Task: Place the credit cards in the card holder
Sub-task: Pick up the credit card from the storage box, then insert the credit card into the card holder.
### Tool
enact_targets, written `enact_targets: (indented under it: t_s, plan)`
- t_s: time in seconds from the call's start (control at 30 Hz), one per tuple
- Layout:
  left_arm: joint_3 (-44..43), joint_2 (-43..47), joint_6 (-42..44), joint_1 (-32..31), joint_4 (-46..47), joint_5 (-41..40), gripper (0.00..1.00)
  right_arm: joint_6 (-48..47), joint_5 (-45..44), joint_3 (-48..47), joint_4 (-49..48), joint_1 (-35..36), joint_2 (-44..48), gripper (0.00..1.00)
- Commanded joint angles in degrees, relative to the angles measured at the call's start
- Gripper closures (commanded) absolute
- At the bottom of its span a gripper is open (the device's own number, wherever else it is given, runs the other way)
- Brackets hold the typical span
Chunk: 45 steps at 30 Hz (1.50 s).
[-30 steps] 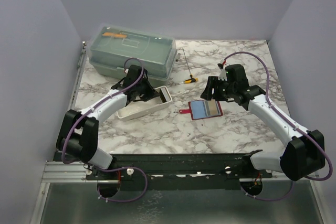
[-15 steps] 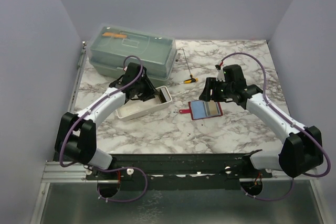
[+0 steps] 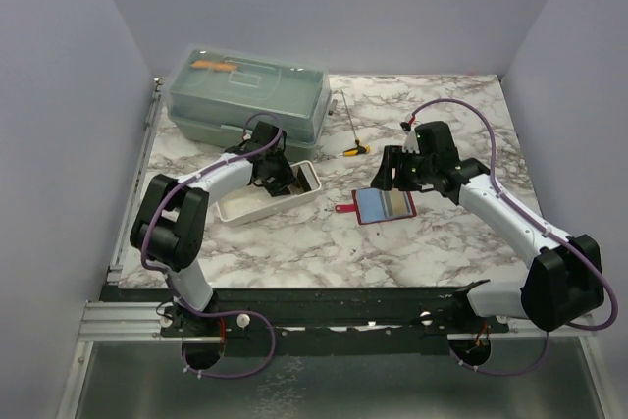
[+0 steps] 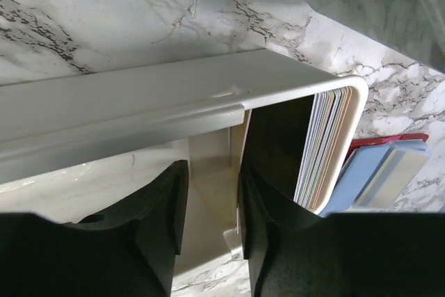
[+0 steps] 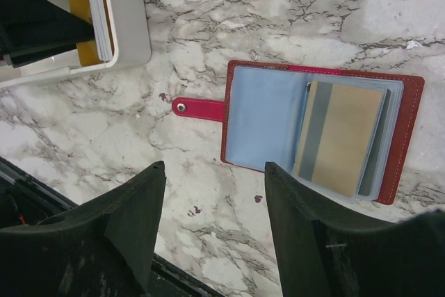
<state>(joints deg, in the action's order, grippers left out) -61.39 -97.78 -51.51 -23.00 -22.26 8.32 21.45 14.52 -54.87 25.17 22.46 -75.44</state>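
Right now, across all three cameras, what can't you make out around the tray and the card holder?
Card stack in the white tray: left wrist shows edges only; faces, count hidden.
Left gripper: whether it pinches anything is unclear; in the top view its fingers reach down into the tray.
Red card holder: left wrist view, tray and frame edge cut it off.
Card in its pocket: right wrist, print too blurred.

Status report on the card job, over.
Left gripper in the white tray beside the credit cards, grip unclear. Right gripper open above the open card holder, tan card showing inside. Nothing blocking.
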Motion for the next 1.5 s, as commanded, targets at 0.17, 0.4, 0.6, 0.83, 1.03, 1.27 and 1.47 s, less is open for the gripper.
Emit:
enact_targets:
  t_s: [0.17,0.4,0.6,0.83,1.03,1.27,1.47]
  plan:
    - [-1.04,2.30,-0.60,-0.20,3.80,-3.52,1.00,-0.78,-1.33,0.89,0.37,0.39,-0.14,0.38]
    - [1.70,14.34,0.12,-0.20,3.16,-3.68,1.00,1.37,-12.31,3.65,1.43,-2.29,-0.80,0.37]
    - [2.46,22.91,1.72,-0.26,0.76,1.97,1.00,2.08,-8.94,6.17,-0.65,-6.89,-3.85,0.37]
    - [4.60,21.80,4.73,-8.50,11.33,17.96,1.00,1.91,-11.15,7.09,-1.96,-7.38,-8.49,0.44]
    - [0.73,7.31,3.81,-17.28,17.97,23.15,1.00,0.33,-12.05,7.74,-4.84,-7.43,-11.99,0.65]
    - [-2.90,-4.31,0.04,-19.22,22.00,24.15,1.00,-0.23,-13.92,7.94,-5.69,-7.43,-15.79,0.85]
    - [-4.69,-9.03,-0.83,-19.68,24.61,22.25,1.00,-0.13,-13.27,8.72,-6.41,-7.43,-16.36,0.93]
